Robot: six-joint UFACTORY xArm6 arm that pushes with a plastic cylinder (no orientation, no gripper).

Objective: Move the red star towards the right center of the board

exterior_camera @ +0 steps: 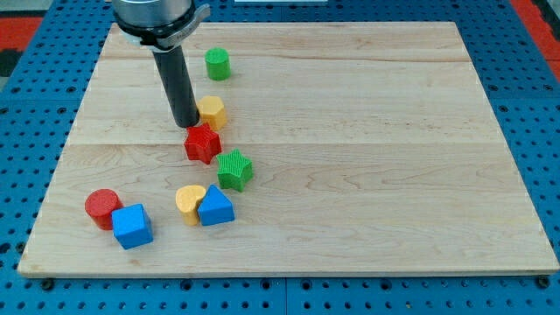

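The red star (202, 143) lies left of the board's middle. My tip (186, 124) stands just above and to the left of it, close to its upper edge. A yellow hexagon block (212, 112) sits right beside the rod, on its right. A green star (234, 170) lies just below and to the right of the red star.
A green cylinder (217, 63) stands near the view's top. A yellow heart (189, 201) and a blue block (215, 206) touch each other below the green star. A red cylinder (102, 207) and a blue cube (132, 226) sit at the lower left of the wooden board (367, 149).
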